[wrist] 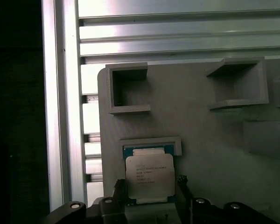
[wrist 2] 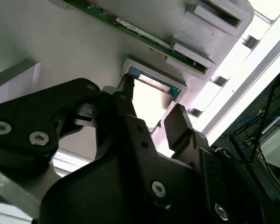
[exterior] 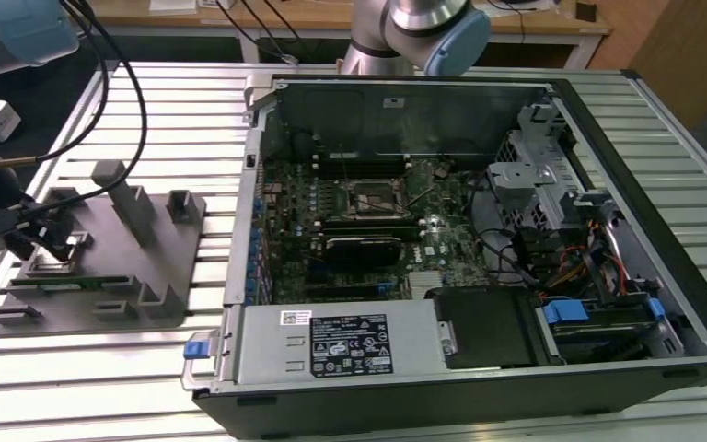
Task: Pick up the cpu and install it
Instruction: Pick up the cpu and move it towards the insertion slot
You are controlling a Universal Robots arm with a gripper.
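Observation:
The cpu (wrist: 149, 176), a small square chip with a silvery top and a green rim, lies flat in a shallow nest of the grey fixture plate (wrist: 200, 130). My gripper (wrist: 149, 184) hangs right over it, open, with one black fingertip (wrist: 118, 185) on each side of the chip and a narrow gap to each edge. In the second wrist view the cpu (wrist 2: 151, 98) shows bright between the two fingers of the gripper (wrist 2: 151, 105). In the exterior view the gripper (exterior: 32, 241) is at the far left, over the fixture plate (exterior: 96, 276). The motherboard's cpu socket (exterior: 372, 198) lies inside the open computer case (exterior: 685, 276).
The fixture plate carries upright posts (exterior: 126, 198) and a green memory stick (exterior: 65, 281) lying in a slot. A grey power supply box (exterior: 329, 345) sits at the case's near side, with cables and a drive cage (exterior: 538, 175) on the exterior view's right. Black cables (exterior: 133, 92) hang above the plate.

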